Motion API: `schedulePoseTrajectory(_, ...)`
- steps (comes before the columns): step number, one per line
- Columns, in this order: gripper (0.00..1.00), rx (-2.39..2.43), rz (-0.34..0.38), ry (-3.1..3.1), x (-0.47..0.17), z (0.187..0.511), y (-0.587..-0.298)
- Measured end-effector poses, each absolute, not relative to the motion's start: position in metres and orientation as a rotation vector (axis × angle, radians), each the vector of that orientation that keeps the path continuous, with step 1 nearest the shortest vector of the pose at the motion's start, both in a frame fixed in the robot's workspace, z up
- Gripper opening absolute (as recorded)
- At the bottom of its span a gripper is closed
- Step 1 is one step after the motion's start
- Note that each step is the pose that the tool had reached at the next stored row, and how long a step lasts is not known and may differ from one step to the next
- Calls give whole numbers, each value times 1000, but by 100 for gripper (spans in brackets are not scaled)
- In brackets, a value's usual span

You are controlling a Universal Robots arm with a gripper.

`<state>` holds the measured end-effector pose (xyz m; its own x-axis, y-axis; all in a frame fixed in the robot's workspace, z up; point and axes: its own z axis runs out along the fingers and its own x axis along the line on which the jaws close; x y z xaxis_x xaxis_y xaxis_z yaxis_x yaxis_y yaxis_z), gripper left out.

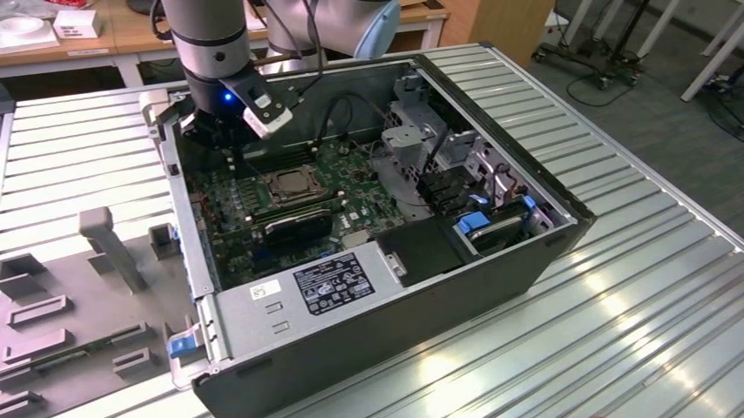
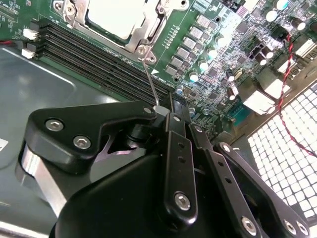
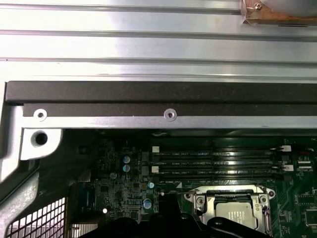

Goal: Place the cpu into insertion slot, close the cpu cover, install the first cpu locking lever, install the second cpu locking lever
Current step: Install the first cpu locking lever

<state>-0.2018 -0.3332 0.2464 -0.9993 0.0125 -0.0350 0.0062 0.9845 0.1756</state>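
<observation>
Gripper (image 2: 166, 113) has its black fingers almost together, close beside the free end of the thin locking lever (image 2: 150, 79). This lever rises slanted from a corner of the cpu cover (image 2: 148, 30). The cover lies flat over the cpu (image 2: 111, 17), which sits in the insertion slot (image 1: 286, 185) near the middle of the green board (image 2: 218, 29). Long black memory slots (image 2: 89, 54) run just beside the slot, between it and the case wall (image 3: 158, 99). More black memory slots stand on the slot's other side. A red cable (image 2: 290, 64) hangs near the board's edge, apart from the fingers.
</observation>
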Motion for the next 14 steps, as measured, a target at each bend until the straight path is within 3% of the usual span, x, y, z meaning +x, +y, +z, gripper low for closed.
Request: schedulePoseTrajectory(14, 11, 16, 301, 3097, -202, 246, -333)
